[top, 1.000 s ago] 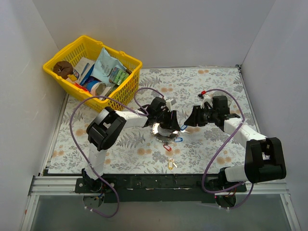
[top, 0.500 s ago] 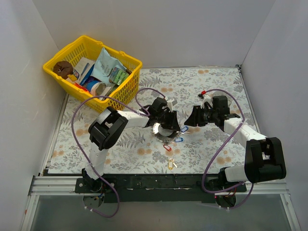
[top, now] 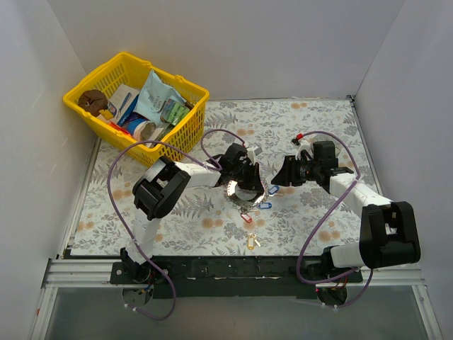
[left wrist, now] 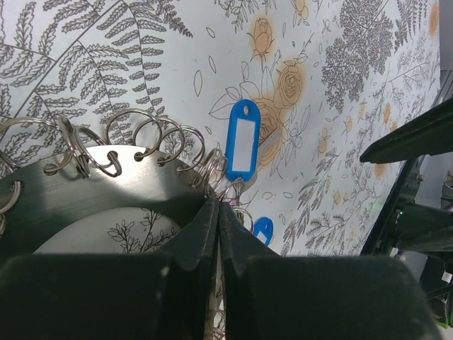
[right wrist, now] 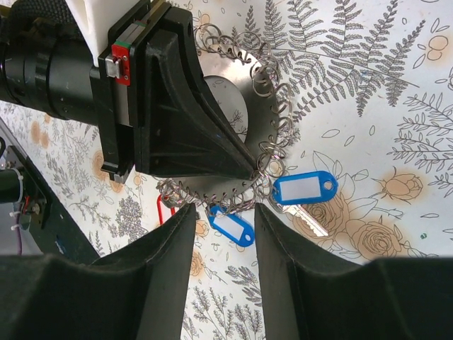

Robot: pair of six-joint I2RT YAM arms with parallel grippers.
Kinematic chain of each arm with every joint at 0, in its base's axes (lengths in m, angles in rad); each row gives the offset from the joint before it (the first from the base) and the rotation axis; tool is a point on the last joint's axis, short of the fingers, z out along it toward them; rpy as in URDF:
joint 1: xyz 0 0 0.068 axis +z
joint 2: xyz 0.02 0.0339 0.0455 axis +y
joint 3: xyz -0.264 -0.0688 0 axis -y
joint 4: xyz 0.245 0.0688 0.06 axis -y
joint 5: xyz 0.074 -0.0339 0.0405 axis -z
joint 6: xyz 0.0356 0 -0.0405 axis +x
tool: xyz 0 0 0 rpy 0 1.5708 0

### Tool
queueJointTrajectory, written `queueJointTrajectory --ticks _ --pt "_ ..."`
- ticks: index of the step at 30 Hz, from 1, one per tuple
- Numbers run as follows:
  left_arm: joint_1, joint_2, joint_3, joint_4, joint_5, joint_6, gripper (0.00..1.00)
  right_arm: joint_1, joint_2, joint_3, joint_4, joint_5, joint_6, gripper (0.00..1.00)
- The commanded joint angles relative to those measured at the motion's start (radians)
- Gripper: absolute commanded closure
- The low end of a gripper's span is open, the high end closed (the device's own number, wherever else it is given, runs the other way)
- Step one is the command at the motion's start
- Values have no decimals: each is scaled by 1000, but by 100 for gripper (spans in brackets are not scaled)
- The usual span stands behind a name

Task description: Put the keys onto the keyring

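White-walled bay, seen from above. Tabletop (top: pixel 141 212) covered by a fern-and-rose cloth; yellow basket (top: pixel 134 106) of packets at far left. Keyring (top: pixel 245 190), a toothed steel disc, lay flat at centre. Left claw (top: pixel 244 178) stood over its rim; right claw (top: pixel 278 183) was just beside it to the right. Blue-tagged key (top: pixel 262 206) and second blue-tagged key (top: pixel 272 190) lay at the rim. Red-tagged key (top: pixel 246 217) was just nearer, and yellow-tagged key (top: pixel 251 241) lay apart, toward the bases.

Left wrist view. Left claw's fingers (left wrist: pixel 191 241) were pressed together at the keyring's edge, among small wire loops (left wrist: pixel 141 131) strung through it. Whether a loop was nipped between them could not be told. Second blue-tagged key lay just past the tips, long axis pointing away from the claw.

Right wrist view. Right claw's fingers (right wrist: pixel 166 283) stood partly apart, holding nothing. Blue-tagged key lay straight ahead between the tips, at the keyring's rim. Second blue-tagged key lay offset right, long axis across the approach. Judgement: the right arm was nearer the loose keys and better placed to pick.
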Motion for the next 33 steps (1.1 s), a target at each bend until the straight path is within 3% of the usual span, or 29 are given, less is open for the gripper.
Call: queueJointTrajectory --ticks 1,14,24,25,28,29,33 --pt "-7 -21 4 -15 0 27 100 -5 12 2 7 -31 -19 55" --pt "-7 -133 -61 -14 31 74 100 6 38 -53 140 -224 -28 53" --pt "-5 -175 -94 -9 25 88 100 14 61 -34 147 -232 -75 48" --pt "-7 -169 -91 -9 23 85 98 14 64 -32 144 -230 -77 49" --pt "-7 -135 -61 -23 31 70 71 12 70 -29 130 -203 -72 50" --pt "-7 -126 -53 -26 34 65 66 12 74 -29 118 -184 -72 51" --pt "-7 -92 -27 -17 48 36 60 12 85 -40 97 -75 -22 60"
